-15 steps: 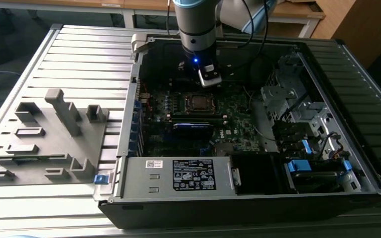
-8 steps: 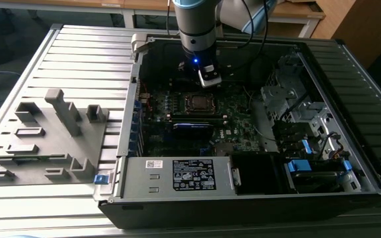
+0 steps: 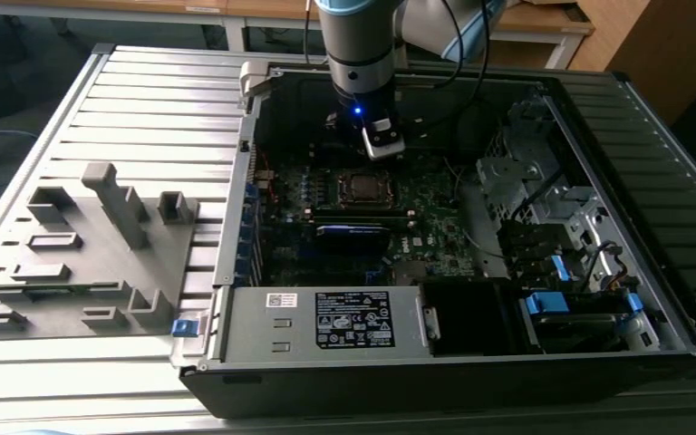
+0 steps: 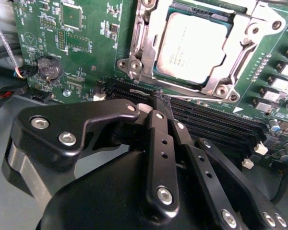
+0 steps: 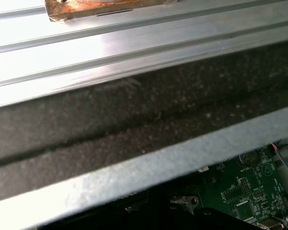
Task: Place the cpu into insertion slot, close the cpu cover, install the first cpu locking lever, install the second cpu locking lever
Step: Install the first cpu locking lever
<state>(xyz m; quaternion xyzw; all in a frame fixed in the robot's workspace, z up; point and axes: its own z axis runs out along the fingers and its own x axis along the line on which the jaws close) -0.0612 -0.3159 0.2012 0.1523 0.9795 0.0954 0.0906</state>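
Starting at the claw [image 4: 161,103], we see its two black fingers drawn together with nothing between them, tips hanging over the memory slots [image 4: 216,122] that run just beside the cpu [image 4: 194,48]. The cpu sits flat in its socket, and the cpu cover [image 4: 140,45] seems to lie down around it, its silver frame bordering the grey lid; whether either lever is latched we cannot tell. We judge the chip light, stiff and smooth-topped, so slippery to pinch, with a fragile underside. Its side edges would be the place to hold, and the frame hems those in. The cover looks thin and springy, best pressed on its rim, never on the chip. A coin battery [image 4: 49,68] sits on the green board off to one side of the cpu. Farther out, in the exterior view, the computer case [image 3: 247,181] walls and metal drive bays [image 3: 529,181] crowd any approach to the cpu, and a grey fixture tray [image 3: 94,272] rests on the desk [image 3: 142,100], well apart from it.
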